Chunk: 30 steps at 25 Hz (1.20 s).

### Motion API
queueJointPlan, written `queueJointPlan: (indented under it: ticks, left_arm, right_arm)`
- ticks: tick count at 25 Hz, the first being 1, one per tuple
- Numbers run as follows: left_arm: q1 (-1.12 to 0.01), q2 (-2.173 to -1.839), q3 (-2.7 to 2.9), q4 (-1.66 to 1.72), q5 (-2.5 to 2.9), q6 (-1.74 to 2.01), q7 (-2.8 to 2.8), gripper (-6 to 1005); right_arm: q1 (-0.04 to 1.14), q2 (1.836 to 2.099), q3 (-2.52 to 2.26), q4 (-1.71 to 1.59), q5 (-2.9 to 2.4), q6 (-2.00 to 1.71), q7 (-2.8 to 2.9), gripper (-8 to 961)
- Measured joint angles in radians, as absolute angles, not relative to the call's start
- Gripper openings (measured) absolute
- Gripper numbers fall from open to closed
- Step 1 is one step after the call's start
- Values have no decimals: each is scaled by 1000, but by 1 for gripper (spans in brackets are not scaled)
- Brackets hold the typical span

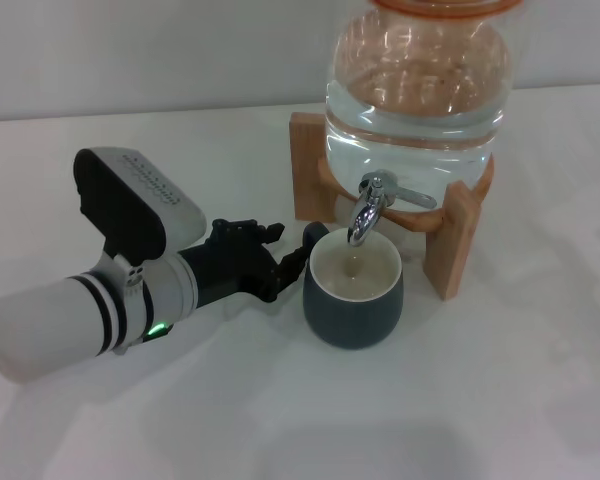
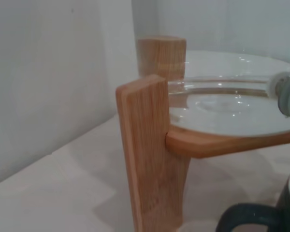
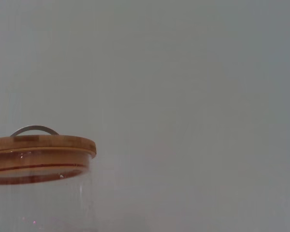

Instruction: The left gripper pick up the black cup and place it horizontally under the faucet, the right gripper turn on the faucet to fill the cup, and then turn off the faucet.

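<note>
The black cup (image 1: 353,292) stands upright on the table, its cream inside right under the spout of the chrome faucet (image 1: 375,203) on the clear water jar (image 1: 417,85). The faucet's flat lever points sideways, and no stream shows. My left gripper (image 1: 292,250) lies low on the table against the cup's left side, open, with its fingertips by the small loop handle (image 1: 315,235). In the left wrist view the handle (image 2: 246,217) shows close by, in front of the wooden stand (image 2: 152,159). My right gripper is out of view.
The jar rests on a wooden stand (image 1: 450,245) with upright legs on both sides of the cup. The right wrist view shows only the jar's wooden lid (image 3: 38,150) against a plain wall. White table spreads in front of the cup.
</note>
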<state>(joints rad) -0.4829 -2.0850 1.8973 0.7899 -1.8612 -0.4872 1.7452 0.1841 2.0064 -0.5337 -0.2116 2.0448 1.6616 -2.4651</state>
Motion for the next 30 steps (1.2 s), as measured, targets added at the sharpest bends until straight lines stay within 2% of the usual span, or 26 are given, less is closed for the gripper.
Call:
queueJointPlan:
  ticks: [2, 7, 12, 18, 22, 30]
  left_arm:
    - [-469, -2085, 1895, 795, -1861, -488, 1757, 426]
    - [-434, -2083, 1870, 813, -1862, -499, 1772, 425]
    - [-378, -2084, 1721, 812, -1903, -662, 1858, 424]
    - [-306, -2080, 1470, 744, -1948, -943, 1952, 423]
    - [-272, -2079, 1249, 661, -1948, -1140, 2006, 422]
    - [-213, -2076, 931, 607, -1940, -1253, 2039, 420]
  right_arm:
    - [184, 2006, -534, -212, 2045, 1660, -2465, 859]
    - [184, 2006, -534, -211, 2045, 1658, -2465, 860]
    - [182, 2006, -534, -211, 2045, 1655, -2464, 860]
    - [163, 1983, -534, -256, 2000, 1659, -2361, 860]
    - [129, 1972, -534, -447, 1886, 1680, -2160, 858]
    - [101, 2007, -631, -877, 1704, 1764, -1819, 854]
